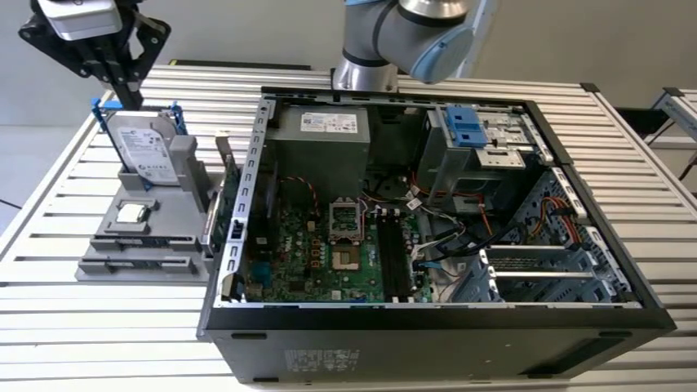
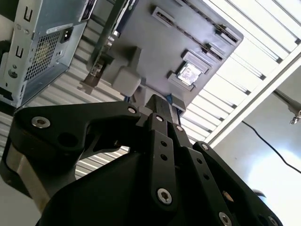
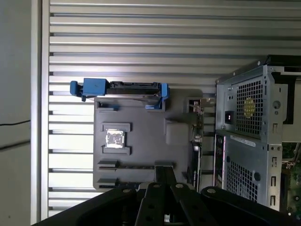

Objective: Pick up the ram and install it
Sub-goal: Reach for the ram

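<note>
Only the thin top edge of the ram (image 1: 147, 241) peeks from a slot in the gray holder (image 1: 109, 266), its long side running across the exterior view, while the fingers (image 1: 122, 86) hang pinched together, empty, over the hard drive (image 1: 147, 147).

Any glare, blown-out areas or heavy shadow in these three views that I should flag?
Second wrist view: the table and the area past its edge are blown out, the end effector a dark mass in front. First wrist view: even light, the grey holder reads well. Exterior view: table evenly lit, the computer case shadowed inside yet visible.
</note>
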`<state>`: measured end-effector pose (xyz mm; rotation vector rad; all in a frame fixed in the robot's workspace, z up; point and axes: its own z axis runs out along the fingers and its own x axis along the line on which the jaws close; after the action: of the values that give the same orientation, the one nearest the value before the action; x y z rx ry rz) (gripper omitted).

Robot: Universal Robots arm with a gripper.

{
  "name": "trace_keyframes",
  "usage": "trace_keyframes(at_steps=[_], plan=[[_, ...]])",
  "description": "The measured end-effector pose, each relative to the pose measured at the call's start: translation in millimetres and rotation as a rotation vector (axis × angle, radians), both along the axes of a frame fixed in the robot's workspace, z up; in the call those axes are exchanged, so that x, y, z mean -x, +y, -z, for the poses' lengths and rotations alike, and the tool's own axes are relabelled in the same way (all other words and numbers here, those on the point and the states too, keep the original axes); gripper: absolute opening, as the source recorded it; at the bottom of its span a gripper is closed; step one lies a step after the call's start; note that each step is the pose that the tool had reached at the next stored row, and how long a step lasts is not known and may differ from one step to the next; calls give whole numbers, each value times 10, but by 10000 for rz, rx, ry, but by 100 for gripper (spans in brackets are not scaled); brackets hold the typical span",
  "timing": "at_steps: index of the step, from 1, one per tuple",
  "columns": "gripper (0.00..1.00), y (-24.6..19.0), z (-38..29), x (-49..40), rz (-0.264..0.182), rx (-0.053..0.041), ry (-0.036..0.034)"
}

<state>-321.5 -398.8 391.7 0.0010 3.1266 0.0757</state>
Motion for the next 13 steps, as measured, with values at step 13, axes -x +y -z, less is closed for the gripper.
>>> trace_keyframes(at_steps=[13], plan=[[0, 0, 6, 163, 0, 0, 0]])
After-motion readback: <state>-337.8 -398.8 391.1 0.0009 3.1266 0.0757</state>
